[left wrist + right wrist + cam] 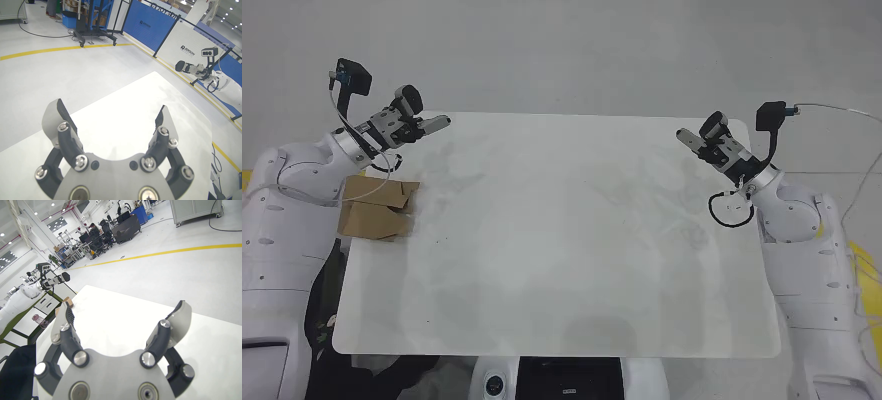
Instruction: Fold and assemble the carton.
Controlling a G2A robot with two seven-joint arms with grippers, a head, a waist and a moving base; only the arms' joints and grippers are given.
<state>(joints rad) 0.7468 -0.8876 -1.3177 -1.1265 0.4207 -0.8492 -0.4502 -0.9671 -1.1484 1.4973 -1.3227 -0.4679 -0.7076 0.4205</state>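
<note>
While both wait spread wide with nothing held, the left claw (111, 111) and right claw (122, 311) hover over the far corners of the surface (562, 250). The carton (374, 208) lies flattened at the left edge, under the left arm (light, bendy cardboard, I'd guess). Best pinch a free flap edge; the middle offers plenty of folding room.
</note>
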